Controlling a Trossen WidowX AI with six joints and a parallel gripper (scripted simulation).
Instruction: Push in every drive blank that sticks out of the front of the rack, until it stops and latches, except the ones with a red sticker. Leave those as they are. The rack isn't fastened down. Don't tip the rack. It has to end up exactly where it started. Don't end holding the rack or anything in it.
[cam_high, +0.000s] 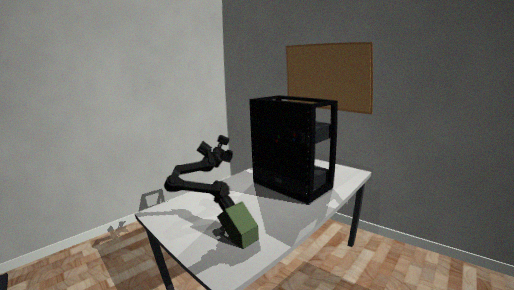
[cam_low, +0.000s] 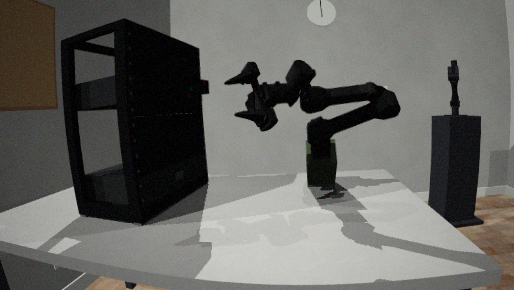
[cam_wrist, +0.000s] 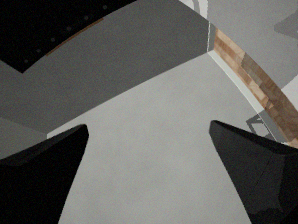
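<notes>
The black rack (cam_high: 292, 145) (cam_low: 135, 120) stands upright at the far end of the white table (cam_high: 300, 220) (cam_low: 300, 240) (cam_wrist: 160, 149). One drive blank (cam_low: 203, 86) sticks out of the rack's upper front. The front is very dark, so I cannot tell whether the blank has a sticker. My gripper (cam_low: 232, 98) (cam_high: 226, 146) (cam_wrist: 149, 128) is open wide and empty. It hovers in the air a short way in front of the rack, about level with the blank, and touches nothing. In the wrist view the rack (cam_wrist: 67, 3) is a dark mass at the top left.
The arm's green base (cam_high: 241, 225) (cam_low: 321, 167) sits on the table's near part. A black pedestal (cam_low: 455, 165) with a small robot arm stands beside the table. A cork board (cam_high: 330, 75) hangs on the wall behind the rack.
</notes>
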